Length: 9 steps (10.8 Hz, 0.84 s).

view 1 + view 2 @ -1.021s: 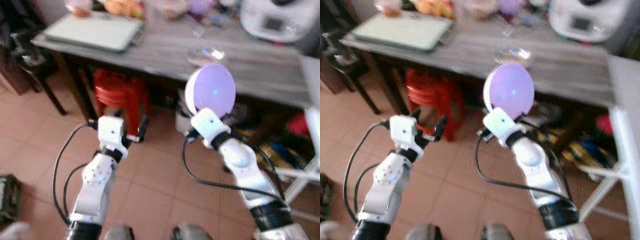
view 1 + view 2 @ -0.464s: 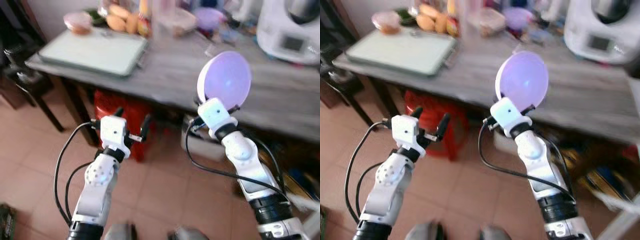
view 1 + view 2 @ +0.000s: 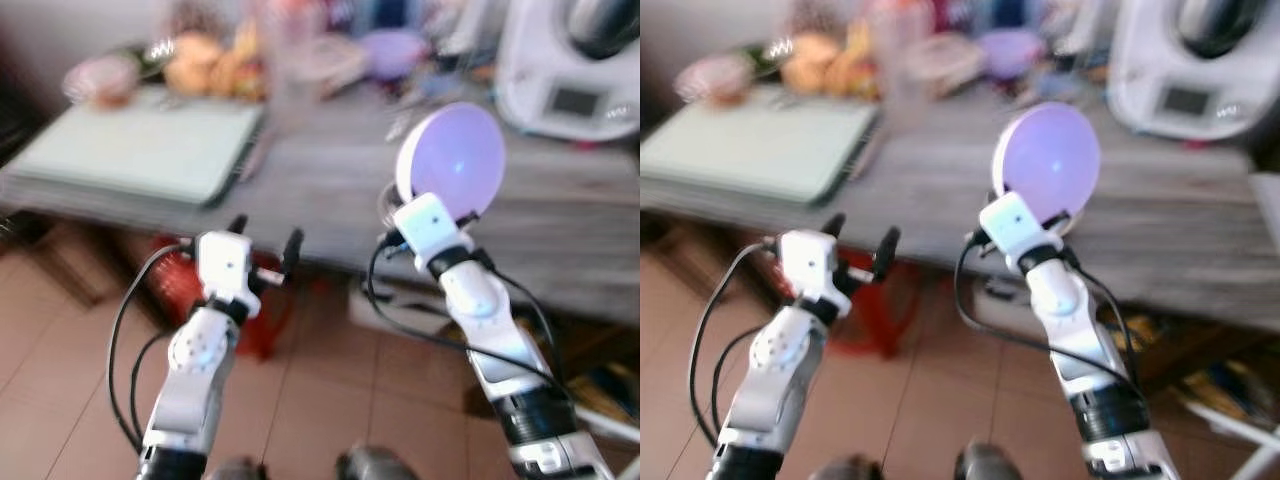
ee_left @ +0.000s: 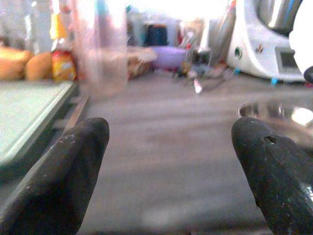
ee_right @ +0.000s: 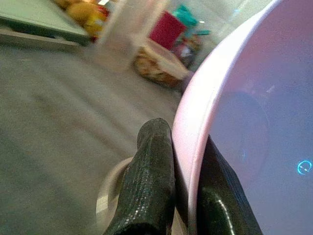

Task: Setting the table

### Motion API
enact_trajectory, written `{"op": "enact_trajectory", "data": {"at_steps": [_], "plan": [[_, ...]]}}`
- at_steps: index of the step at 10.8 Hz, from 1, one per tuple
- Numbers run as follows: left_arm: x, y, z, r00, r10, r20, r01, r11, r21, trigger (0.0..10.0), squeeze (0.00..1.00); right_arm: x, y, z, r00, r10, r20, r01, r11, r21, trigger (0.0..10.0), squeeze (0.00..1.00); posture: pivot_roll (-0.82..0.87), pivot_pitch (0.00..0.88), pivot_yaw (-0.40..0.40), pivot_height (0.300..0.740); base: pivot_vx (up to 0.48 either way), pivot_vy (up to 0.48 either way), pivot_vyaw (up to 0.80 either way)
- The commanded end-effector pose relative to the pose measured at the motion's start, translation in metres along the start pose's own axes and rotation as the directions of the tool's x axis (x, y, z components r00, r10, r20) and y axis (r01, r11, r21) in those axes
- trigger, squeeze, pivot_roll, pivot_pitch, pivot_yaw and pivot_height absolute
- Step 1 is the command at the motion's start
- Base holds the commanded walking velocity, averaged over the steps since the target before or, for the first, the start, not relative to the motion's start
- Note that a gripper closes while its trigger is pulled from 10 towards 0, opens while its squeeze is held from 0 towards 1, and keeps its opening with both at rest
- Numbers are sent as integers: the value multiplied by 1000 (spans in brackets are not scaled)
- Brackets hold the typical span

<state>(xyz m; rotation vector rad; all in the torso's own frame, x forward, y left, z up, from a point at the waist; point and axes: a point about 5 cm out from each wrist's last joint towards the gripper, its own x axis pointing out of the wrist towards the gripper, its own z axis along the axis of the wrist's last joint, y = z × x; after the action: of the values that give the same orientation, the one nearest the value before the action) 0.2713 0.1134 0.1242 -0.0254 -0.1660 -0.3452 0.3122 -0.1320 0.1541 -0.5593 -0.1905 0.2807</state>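
My right gripper [image 3: 418, 203] is shut on the rim of a round lilac bowl [image 3: 451, 160], holding it upright over the near part of the grey wooden table [image 3: 330, 185]. In the right wrist view the fingers [image 5: 151, 181] pinch the bowl's pale edge [image 5: 205, 112]. My left gripper [image 3: 265, 235] stands open and empty at the table's near edge, its two fingers [image 4: 63, 176] wide apart above the bare tabletop [image 4: 161, 161].
A pale green tray [image 3: 130, 150] lies on the table's left side. Fruit and a packet [image 3: 205, 65], a clear cup [image 4: 100, 49], a purple bowl [image 3: 393, 50] and a white appliance [image 3: 570, 55] crowd the far side. A glass dish [image 4: 279, 115] sits near the lilac bowl. A red stool [image 3: 175, 285] stands underneath.
The camera has come closer to the table; both arms now reach the table's near edge. The right gripper still holds the bowl upright.
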Motion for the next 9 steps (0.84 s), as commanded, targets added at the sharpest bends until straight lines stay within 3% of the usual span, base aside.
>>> {"op": "enact_trajectory", "data": {"at_steps": [1, 2, 5, 7, 8, 9], "plan": [[-1, 5, 1, 1000, 9, -5, -9, 1000, 6, 10000, 0, 4, 0, 9, 999, -6, 34, 6, 1000, 3, 10000, 0, -61, 109, -18, 740, 461, 0, -800], [0, 6, 3, 1000, 16, 1, -16, 1000, 1, 10000, 0, 5, -1, 10, 999, -8, 41, 8, 1000, -2, 10000, 0, -62, 118, -18, 740, 0, 0, -800], [-8, 7, 9, 998, 70, 10, -70, 997, 12, 10000, 0, 8, -4, 12, 999, 8, 52, -8, 1000, -10, 10000, 0, -56, 162, -26, 740, 0, 0, 0], [-21, 12, 4, 987, 155, -35, -154, 988, 25, 10000, 0, 17, -10, 9, 995, 90, 44, -89, 996, -24, 10000, 0, -44, 180, -24, 740, 0, 0, 0], [-25, 13, 6, 986, 161, -34, -160, 987, 34, 10000, 0, 22, -9, 13, 976, 205, 74, -204, 979, -25, 10000, 0, -26, 191, -23, 740, 0, 0, 0], [-32, 5, 20, 997, 61, 51, -63, 997, 51, 10000, 0, 27, -12, 14, 958, 274, 85, -269, 961, -62, 10000, 0, -14, 199, -24, 740, 0, 0, 0]]}}
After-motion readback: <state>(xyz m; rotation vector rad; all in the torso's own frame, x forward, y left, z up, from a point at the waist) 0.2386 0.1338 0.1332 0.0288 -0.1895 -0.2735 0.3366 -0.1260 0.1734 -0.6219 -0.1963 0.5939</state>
